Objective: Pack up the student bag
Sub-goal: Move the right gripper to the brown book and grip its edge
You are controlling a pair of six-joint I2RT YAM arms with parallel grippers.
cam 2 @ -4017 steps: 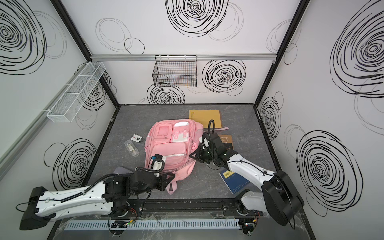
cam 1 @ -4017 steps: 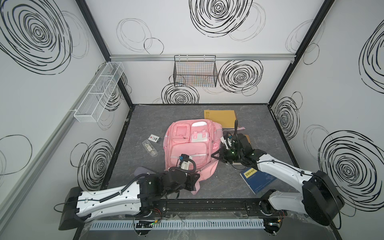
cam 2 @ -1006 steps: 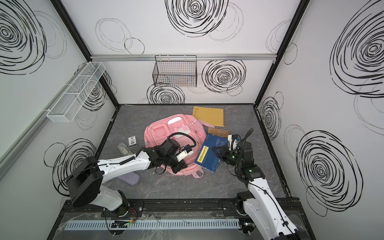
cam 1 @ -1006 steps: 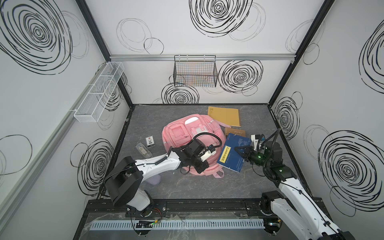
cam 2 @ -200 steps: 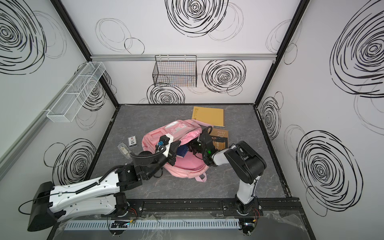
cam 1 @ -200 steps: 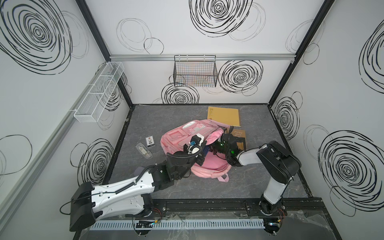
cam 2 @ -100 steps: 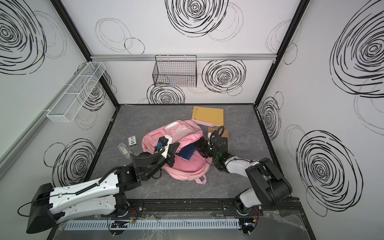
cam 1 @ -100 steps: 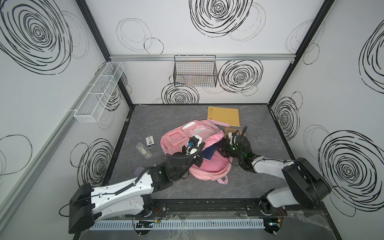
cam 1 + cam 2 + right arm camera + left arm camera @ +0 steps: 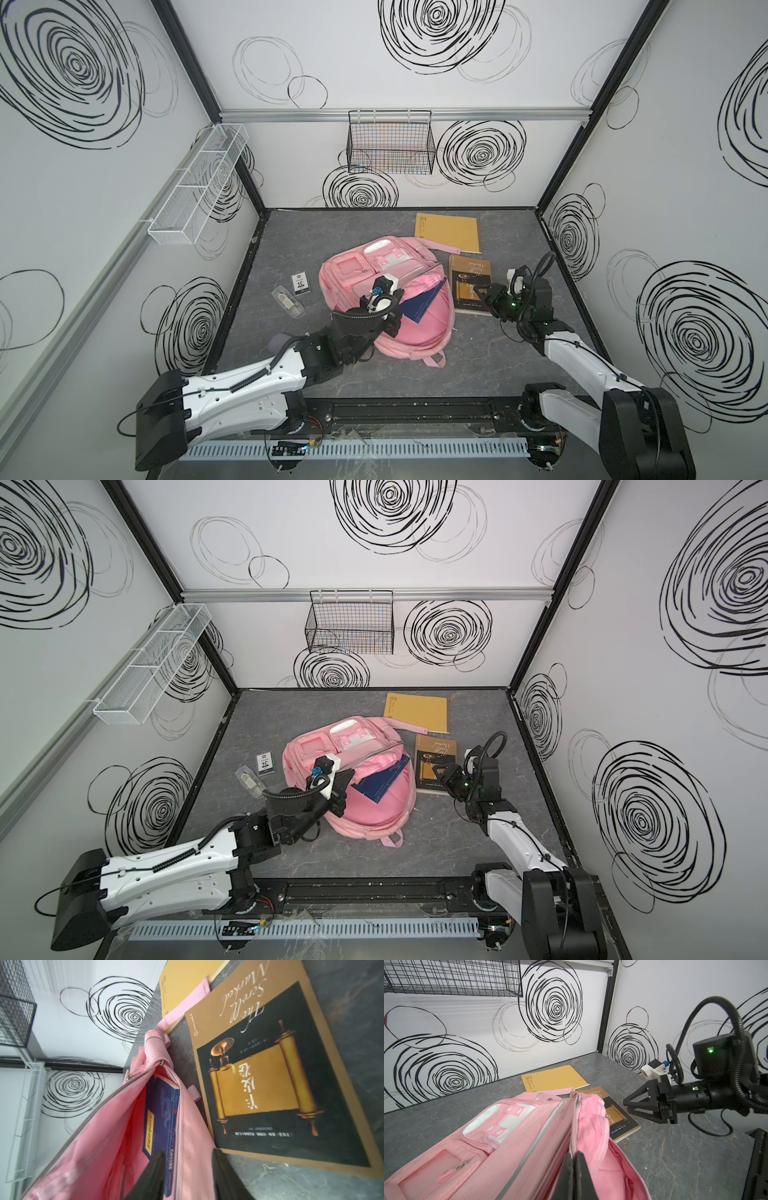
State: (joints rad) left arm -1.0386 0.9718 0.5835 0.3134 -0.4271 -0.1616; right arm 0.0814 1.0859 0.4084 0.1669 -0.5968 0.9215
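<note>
Plastic at the left: a clear case and a card lie loose on the table, unpacked. The bag lies mid-table, its main mouth gaping toward the right. The left gripper is clamped on the mouth's upper edge, holding it up. A blue book sits partly inside. Behind the bag, farther off, lies an envelope, and just right of the bag a brown book lies flat. The right gripper hangs over that book, jaws apart, empty. I'd judge one item in and five left.
</note>
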